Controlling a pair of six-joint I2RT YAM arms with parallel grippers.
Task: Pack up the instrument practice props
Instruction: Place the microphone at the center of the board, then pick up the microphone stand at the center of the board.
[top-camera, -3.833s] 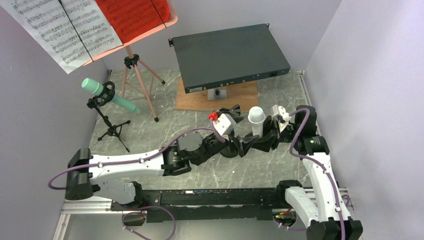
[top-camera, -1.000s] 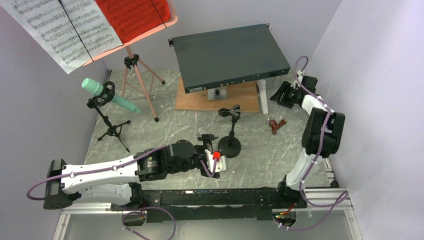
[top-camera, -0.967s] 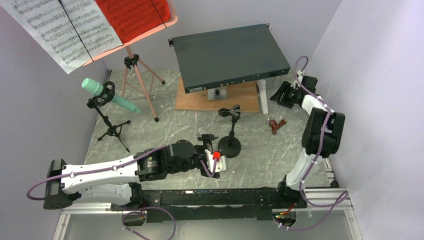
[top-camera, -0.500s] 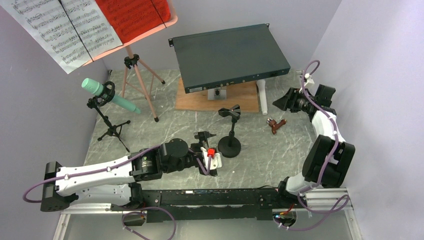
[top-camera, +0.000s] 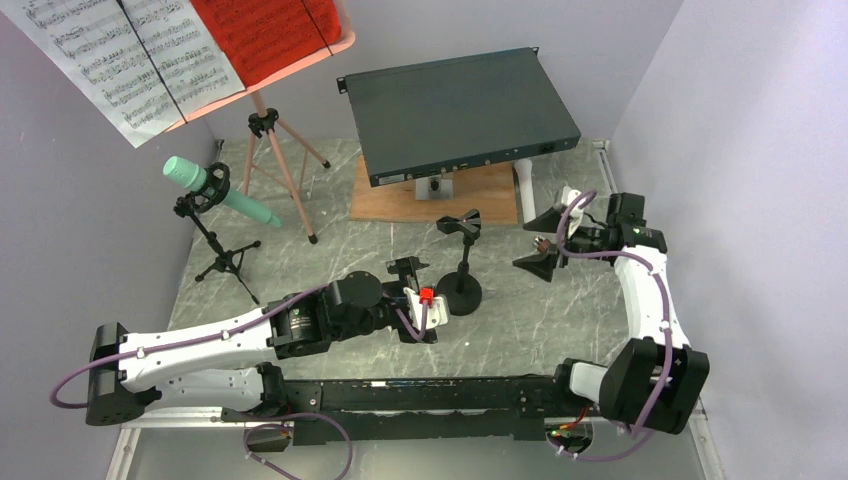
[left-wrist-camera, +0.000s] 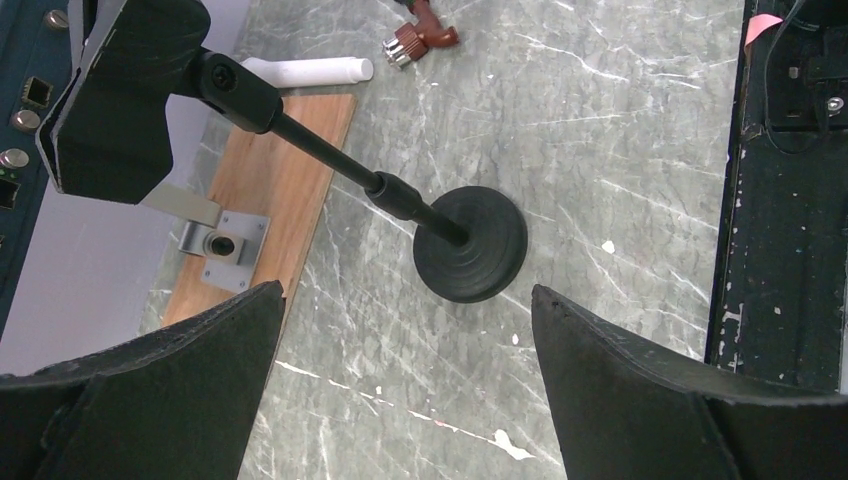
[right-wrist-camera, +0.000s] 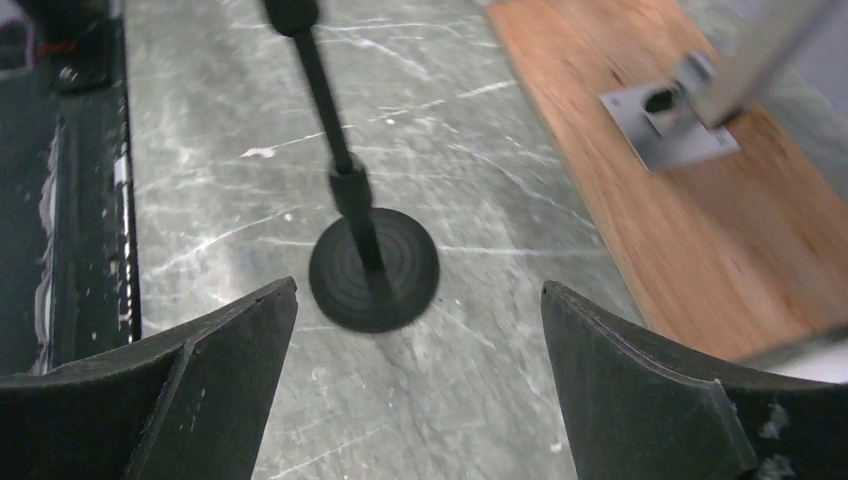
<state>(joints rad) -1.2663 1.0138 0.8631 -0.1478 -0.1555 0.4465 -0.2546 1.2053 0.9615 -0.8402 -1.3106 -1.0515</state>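
The left tool (left-wrist-camera: 405, 300) is spread wide and holds nothing. In its wrist view the two dark fingers (left-wrist-camera: 150, 390) frame the mic stand (left-wrist-camera: 470, 243), whose round base sits mid-frame on the bench (left-wrist-camera: 620, 150), apart from both fingers. The right tool (right-wrist-camera: 420, 290) is likewise wide open and empty, and looks at the same base from the other side. In the top view the mic stand (top-camera: 461, 295) is upright at centre. The left tool (top-camera: 420, 297) is just beside its base, and the right tool (top-camera: 541, 240) is a little way off toward the right of the frame.

The step in hand looks to be picking up this mic stand. One arm should take it, probably the right as it is moving in, while the other holds off so the fingers do not meet. Gripping the pole low, at the collar just above the base, should keep the heavy base from swinging. The fingers should straddle the pole squarely, close, then lift straight up, clear of the board (top-camera: 480, 197) and the box (top-camera: 460, 105) above it.

A tube (top-camera: 525, 188) lies at the board's edge. A small brown thing (left-wrist-camera: 420, 38) near it is mostly behind the right tool in the top view, and I cannot tell what it is. The right wrist view is blurred. The music stand (top-camera: 283, 165) and its pages (top-camera: 130, 60), upper left, are cut off by the frame's top. Where the props are to go is not shown.
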